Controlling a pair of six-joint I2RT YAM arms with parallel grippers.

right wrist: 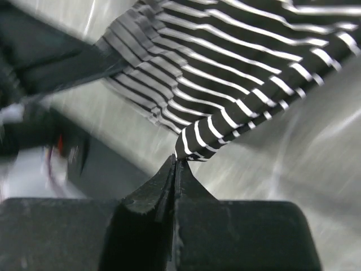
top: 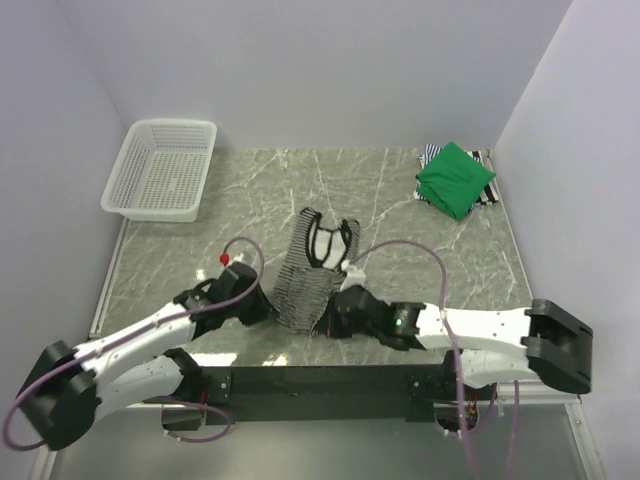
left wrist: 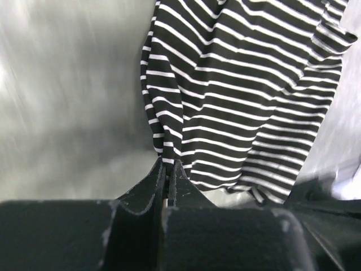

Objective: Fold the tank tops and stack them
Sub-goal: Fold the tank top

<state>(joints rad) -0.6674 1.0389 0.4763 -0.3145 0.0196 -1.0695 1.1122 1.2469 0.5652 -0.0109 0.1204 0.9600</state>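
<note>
The black-and-white striped tank top [top: 312,268] lies stretched on the marble table, its straps toward the back. My left gripper [top: 268,312] is shut on its near left hem corner; the left wrist view shows the cloth [left wrist: 237,96] pinched at the fingertips [left wrist: 168,165]. My right gripper [top: 328,318] is shut on the near right hem corner, with the cloth [right wrist: 225,62] bunched at its tips [right wrist: 176,161]. The folded bright green tank top [top: 455,178] lies on a folded finely striped top [top: 484,190] at the back right.
A white mesh basket [top: 162,170] stands at the back left corner. Purple cables loop above both arms near the striped top. White walls enclose the table [top: 400,260] on three sides.
</note>
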